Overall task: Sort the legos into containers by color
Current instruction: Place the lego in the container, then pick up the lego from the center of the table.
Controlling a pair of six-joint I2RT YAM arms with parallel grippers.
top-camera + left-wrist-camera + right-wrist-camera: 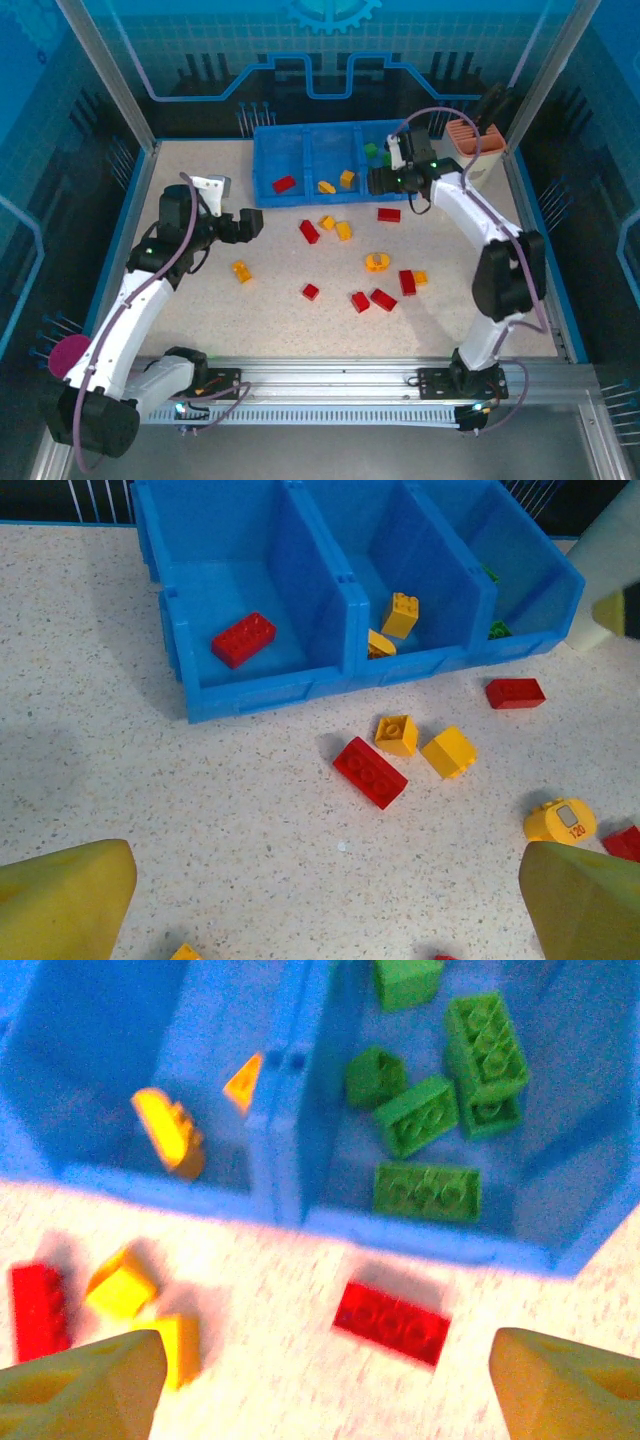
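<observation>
Right pincer [320, 1385] gapes over red brick [392, 1322]; beige holder [480, 158] flanks tray [285, 1150].

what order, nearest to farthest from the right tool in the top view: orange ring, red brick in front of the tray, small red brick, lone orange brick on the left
1. red brick, just in front of the tray, beside the right tool
2. orange ring, mid-table
3. small red brick, centre-left
4. lone orange brick, far left
</observation>
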